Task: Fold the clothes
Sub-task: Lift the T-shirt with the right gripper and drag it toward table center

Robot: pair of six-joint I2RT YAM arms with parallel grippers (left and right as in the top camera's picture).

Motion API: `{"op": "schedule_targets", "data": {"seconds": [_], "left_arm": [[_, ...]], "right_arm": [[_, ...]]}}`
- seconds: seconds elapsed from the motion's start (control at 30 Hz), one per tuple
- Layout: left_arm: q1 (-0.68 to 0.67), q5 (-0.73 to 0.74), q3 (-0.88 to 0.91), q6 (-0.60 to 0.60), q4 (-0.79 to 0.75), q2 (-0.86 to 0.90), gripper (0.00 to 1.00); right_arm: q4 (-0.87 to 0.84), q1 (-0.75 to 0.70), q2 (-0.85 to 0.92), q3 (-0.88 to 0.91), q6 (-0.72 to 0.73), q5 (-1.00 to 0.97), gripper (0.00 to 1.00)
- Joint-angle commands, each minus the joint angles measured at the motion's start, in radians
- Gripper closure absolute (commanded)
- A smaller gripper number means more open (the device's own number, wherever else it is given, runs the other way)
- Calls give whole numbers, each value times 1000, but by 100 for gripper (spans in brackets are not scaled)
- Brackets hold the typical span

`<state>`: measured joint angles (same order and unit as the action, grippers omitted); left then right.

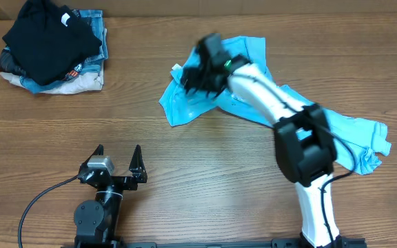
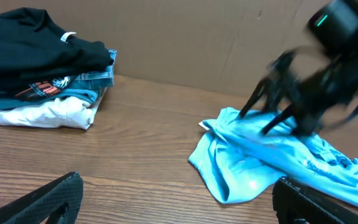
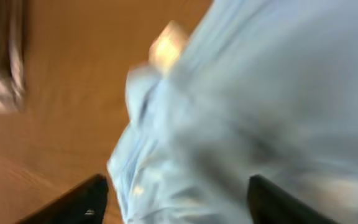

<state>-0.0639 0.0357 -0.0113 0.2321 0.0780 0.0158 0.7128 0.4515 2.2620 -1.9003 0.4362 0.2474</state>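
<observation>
T-shirt (image 1: 185, 103) runs far-left to near-right; your right gripper (image 1: 190, 77) hovers over its far-left end, spread and empty. Your left gripper (image 1: 118, 150), wide and empty, sits well apart.

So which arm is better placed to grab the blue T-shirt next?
Likely right. The right gripper hangs open over the T-shirt; the left gripper sits open, well apart from it.

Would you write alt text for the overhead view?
The right gripper, blurred, is over a crumpled light blue cotton T-shirt on a brown wooden table. The left gripper rests open; a folded clothes pile sits top left.
</observation>
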Motion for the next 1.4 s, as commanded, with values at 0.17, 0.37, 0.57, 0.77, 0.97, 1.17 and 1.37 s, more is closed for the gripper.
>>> {"op": "schedule_targets", "data": {"seconds": [0.17, 0.37, 0.57, 0.77, 0.97, 1.17, 1.37], "left_arm": [[6, -10, 6, -19, -2, -10, 0], [6, -10, 6, -19, -2, -10, 0], [6, -10, 6, -19, -2, -10, 0], [6, -10, 6, -19, -2, -10, 0], [6, -10, 6, -19, -2, -10, 0], [6, -10, 6, -19, -2, -10, 0], [6, -10, 6, -19, -2, -10, 0]], "right_arm": [[130, -262, -124, -164, -86, -80, 0], [189, -335, -82, -56, -184, -55, 9], [178, -317, -7, -23, -392, -152, 11], [100, -316, 58, -23, -391, -157, 11], [8, -316, 103, -23, -386, -155, 14], [-32, -316, 148, -23, -385, -153, 15], [-63, -316, 167, -23, -384, -154, 46]]}}
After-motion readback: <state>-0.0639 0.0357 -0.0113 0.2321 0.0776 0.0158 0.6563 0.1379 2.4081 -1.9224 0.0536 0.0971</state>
